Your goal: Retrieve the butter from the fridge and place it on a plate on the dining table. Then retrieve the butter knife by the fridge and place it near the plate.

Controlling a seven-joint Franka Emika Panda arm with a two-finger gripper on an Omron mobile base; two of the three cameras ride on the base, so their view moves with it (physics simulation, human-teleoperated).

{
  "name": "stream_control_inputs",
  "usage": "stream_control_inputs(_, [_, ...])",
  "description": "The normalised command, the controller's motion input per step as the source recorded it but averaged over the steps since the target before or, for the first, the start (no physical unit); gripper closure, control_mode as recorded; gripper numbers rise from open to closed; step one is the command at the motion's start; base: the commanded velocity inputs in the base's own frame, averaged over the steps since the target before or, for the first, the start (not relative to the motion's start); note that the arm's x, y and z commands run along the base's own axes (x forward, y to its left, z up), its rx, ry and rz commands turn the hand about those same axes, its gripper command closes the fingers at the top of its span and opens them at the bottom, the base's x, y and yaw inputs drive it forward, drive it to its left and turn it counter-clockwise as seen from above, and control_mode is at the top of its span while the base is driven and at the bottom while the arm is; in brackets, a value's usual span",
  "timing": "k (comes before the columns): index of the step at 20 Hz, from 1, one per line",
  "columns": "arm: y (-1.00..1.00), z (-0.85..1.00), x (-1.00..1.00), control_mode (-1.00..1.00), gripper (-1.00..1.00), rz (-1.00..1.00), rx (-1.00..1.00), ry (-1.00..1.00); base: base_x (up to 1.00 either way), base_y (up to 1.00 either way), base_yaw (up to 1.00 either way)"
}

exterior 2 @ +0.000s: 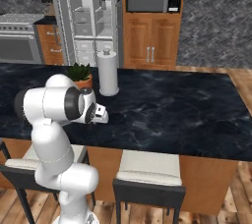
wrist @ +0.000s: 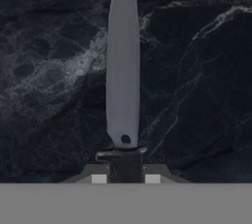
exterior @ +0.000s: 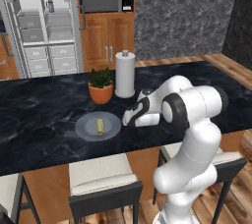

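While the gripper (wrist: 126,176) clamps the butter knife (wrist: 123,70) over the dining table (exterior: 39,115), its fingertips are mostly cut off | butter (exterior: 100,126) on plate (exterior: 83,128) | knife handle visible between jaws

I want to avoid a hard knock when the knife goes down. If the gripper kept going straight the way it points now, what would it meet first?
The gripper, shut on the butter knife, points at the dining table. The blade tip would likely meet bare black marble first; how far off it is cannot be judged.
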Motion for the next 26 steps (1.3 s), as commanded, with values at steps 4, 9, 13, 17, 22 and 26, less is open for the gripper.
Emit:
stream_control_inputs(4, [0.01,-0.22,0.08,-1.0,-1.0,0.02,0.0,0.0,0.0,0.0,0.0])
stream_control_inputs(9, [0.0,-0.09,0.08,-1.0,-1.0,0.01,0.0,0.0,0.0,0.0,0.0])
stream_control_inputs(13, [0.0,0.0,0.02,-1.0,-1.0,0.01,0.0,0.0,0.0,0.0,0.0])
stream_control_inputs(17, [0.0,0.0,0.0,-1.0,-1.0,0.0,0.0,0.0,0.0,0.0,0.0])
stream_control_inputs(22, [0.0,0.0,0.0,-1.0,-1.0,0.0,0.0,0.0,0.0,0.0,0.0])
stream_control_inputs(26, [0.0,0.1,0.0,-1.0,-1.0,0.0,0.0,0.03,0.0,0.0,0.0])
